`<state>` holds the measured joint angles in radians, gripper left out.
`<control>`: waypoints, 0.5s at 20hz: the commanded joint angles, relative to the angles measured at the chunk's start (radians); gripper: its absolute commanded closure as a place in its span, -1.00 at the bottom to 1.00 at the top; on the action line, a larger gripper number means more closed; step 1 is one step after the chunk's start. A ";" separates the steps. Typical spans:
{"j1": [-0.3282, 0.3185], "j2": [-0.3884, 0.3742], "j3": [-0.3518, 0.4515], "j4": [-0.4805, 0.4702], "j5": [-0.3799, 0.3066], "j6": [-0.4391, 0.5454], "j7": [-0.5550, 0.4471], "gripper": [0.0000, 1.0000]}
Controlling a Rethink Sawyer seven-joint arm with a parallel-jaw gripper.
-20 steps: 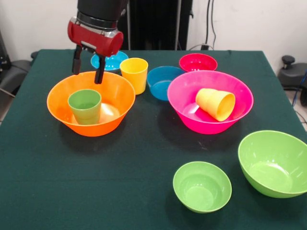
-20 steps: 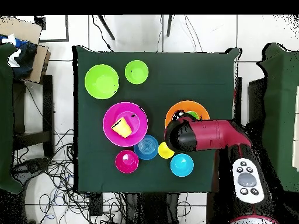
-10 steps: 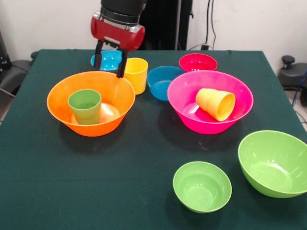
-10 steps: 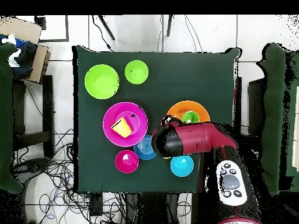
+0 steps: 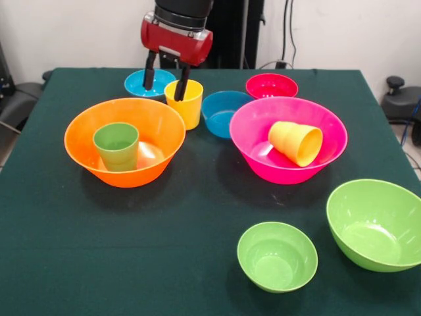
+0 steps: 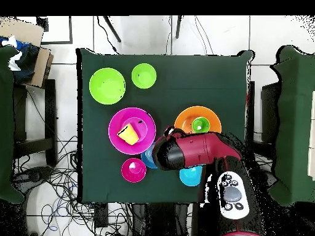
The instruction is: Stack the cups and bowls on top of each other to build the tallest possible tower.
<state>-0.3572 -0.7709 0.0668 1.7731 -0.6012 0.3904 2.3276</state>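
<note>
My fingers [image 5: 166, 83] hang spread apart and empty, one tip just outside the left rim of the yellow cup [image 5: 184, 103], the other over its mouth, so the near wall sits roughly between them. I cannot tell whether either tip touches the rim.

I judge the step in hand to be fetching this cup for the tower: the next move calls for lowering a little so the tips straddle the wall, then pinching it firmly enough that the slick plastic does not slide out.

The yellow cup stands upright on the desk [image 5: 164, 250], mouth up, its long axis vertical, just behind the large orange bowl [image 5: 124, 141] and beside the darker blue bowl [image 5: 225, 112]. The light blue bowl [image 5: 148, 83] sits behind my fingers.

The green cup [image 5: 116, 145] stands upright inside the orange bowl, mouth up. The orange-yellow cup [image 5: 297, 142] lies tipped on its side in the large pink bowl [image 5: 288, 139], its mouth facing right and toward the camera across the desk, axis near horizontal.

Further out rest the red-pink bowl [image 5: 271, 85], the small green bowl [image 5: 277, 255] and the large green bowl [image 5: 377, 224], all mouth up and unstacked.
</note>
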 commanded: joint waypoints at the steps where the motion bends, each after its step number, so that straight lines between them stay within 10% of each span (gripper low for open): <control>1: 0.056 0.013 0.003 0.055 0.003 0.065 0.024 -1.00; 10: 0.144 0.024 -0.065 0.058 0.028 0.044 0.084 -1.00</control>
<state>-0.2506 -0.7707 -0.0029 1.7865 -0.5891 0.3902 2.3276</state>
